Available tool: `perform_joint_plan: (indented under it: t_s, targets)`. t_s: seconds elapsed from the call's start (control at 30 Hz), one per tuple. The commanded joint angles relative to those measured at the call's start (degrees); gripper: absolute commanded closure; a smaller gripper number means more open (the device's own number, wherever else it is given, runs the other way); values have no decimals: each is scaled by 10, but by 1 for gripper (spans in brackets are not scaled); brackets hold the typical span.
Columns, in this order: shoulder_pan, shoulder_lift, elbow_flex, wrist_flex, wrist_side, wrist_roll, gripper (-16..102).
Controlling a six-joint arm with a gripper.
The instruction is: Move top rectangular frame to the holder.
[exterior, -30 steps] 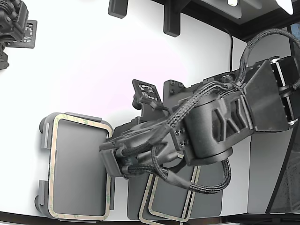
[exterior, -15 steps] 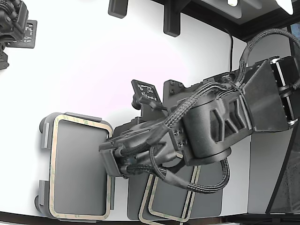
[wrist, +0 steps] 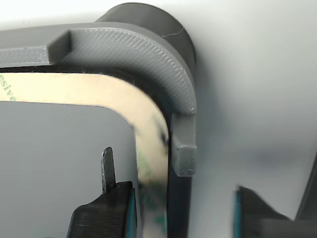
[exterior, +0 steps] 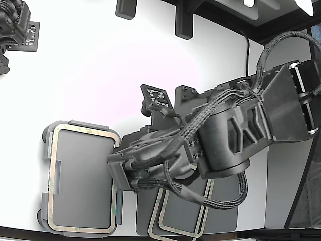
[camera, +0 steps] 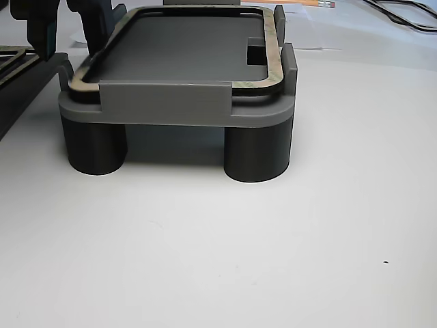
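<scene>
A tan rectangular frame (exterior: 83, 129) with greenish mottling lies flat in the light grey holder (exterior: 83, 186) at the exterior view's lower left. My gripper (exterior: 116, 173) hangs over the frame's long side nearest the arm. In the wrist view the gripper (wrist: 181, 213) is open: one finger (wrist: 106, 208) stands inside the frame's opening, the other (wrist: 252, 208) outside the holder's wall (wrist: 143, 47), with the frame's edge (wrist: 148, 144) between them. The other view shows the frame (camera: 275, 48) seated inside the tabs of the holder (camera: 171, 102), with the gripper (camera: 68, 27) at its left side.
More identical frames (exterior: 173, 228) lie stacked on a dark flat mat (exterior: 220, 211) under the arm, right of the holder in the exterior view. A black tag plate (exterior: 156, 98) stands behind. A second arm (exterior: 12, 25) sits top left. The table's front edge runs just below the holder.
The frame has shifted a little toward the exterior view's left and settled into the holder, uncovering the notch on its far long side. The gripper has barely moved.
</scene>
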Motion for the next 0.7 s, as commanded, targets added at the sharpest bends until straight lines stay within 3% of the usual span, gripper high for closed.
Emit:
perform_joint_plan:
  t_s: [0.0, 0.23, 0.37, 0.5, 0.67]
  targets:
    - [-4, 7, -22, 0, 4, 0, -14]
    - [5, 5, -59, 3, 33, -38, -14]
    - [16, 28, -106, -7, 75, -117, -14]
    - [27, 97, -87, -87, 148, -290, -14]
    - [20, 200, 23, -229, 200, -606, -14]
